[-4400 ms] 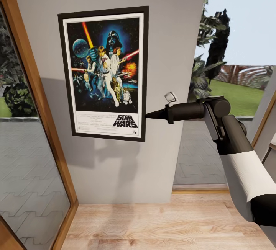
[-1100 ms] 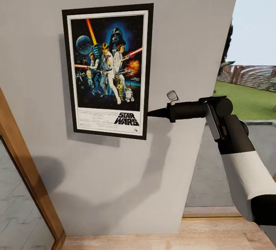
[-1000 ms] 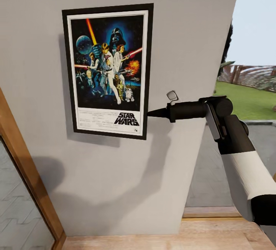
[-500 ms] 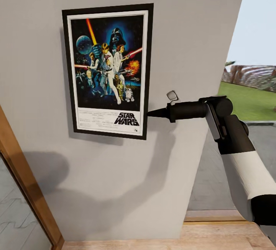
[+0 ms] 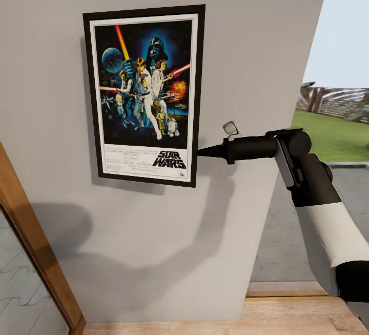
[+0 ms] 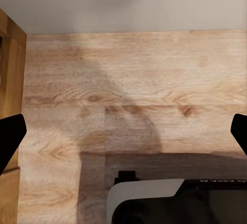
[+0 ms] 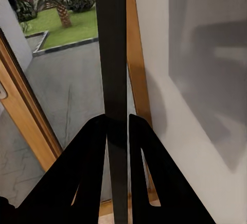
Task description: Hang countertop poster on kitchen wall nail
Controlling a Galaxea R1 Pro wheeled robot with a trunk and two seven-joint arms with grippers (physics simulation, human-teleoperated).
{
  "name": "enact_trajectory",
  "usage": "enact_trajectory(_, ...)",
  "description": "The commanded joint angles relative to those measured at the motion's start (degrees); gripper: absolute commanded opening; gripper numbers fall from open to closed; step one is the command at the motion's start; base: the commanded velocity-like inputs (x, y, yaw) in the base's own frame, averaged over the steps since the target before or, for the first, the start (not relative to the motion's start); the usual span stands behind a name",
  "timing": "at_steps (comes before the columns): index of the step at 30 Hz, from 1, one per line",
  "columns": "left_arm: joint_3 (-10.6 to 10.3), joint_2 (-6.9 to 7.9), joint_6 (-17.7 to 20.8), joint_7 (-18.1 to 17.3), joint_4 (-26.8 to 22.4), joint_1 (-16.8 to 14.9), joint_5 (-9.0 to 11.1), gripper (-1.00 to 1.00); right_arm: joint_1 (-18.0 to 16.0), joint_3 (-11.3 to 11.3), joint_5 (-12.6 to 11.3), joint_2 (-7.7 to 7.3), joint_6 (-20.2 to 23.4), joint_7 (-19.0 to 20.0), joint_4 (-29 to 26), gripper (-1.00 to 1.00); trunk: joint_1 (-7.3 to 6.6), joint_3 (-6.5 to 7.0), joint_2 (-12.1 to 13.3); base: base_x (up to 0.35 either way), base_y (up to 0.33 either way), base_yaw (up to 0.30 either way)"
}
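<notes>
The poster (image 5: 144, 95) is held upright in front of the grey wall (image 5: 246, 42), long axis vertical. To its right, the right gripper (image 5: 201, 152) pinches its lower right edge, fingers (image 7: 98, 147) narrow on the thin frame, so release means drawing away rightward. The nail is hidden behind the poster, while the left gripper (image 6: 123, 136) is spread wide over the wooden floor (image 6: 154, 80)

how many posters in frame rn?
1. The poster is in front of the grey wall, its lower right edge pinched by the right gripper; seen edge-on in the right wrist view.
</notes>
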Motion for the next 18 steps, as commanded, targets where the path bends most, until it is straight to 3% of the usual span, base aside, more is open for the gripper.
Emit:
enact_trajectory(1,0.1,-0.01,-0.1,0.0,0.0,0.0,0.0,1.0,0.0,0.1,-0.3,-0.05,0.6,0.1,0.0,-1.0,0.02,-0.01,0.0,0.006,0.0,0.0)
enact_trajectory(10,0.1,-0.01,-0.1,0.0,0.0,0.0,0.0,1.0,0.0,0.1,-0.3,-0.05,0.6,0.1,0.0,-1.0,0.02,-0.01,0.0,0.169,0.0,0.0)
enact_trajectory(18,0.1,-0.01,-0.1,0.0,0.0,0.1,0.0,1.0,0.0,0.1,-0.3,-0.05,0.6,0.1,0.0,-1.0,0.02,-0.01,0.0,0.039,0.0,0.0)
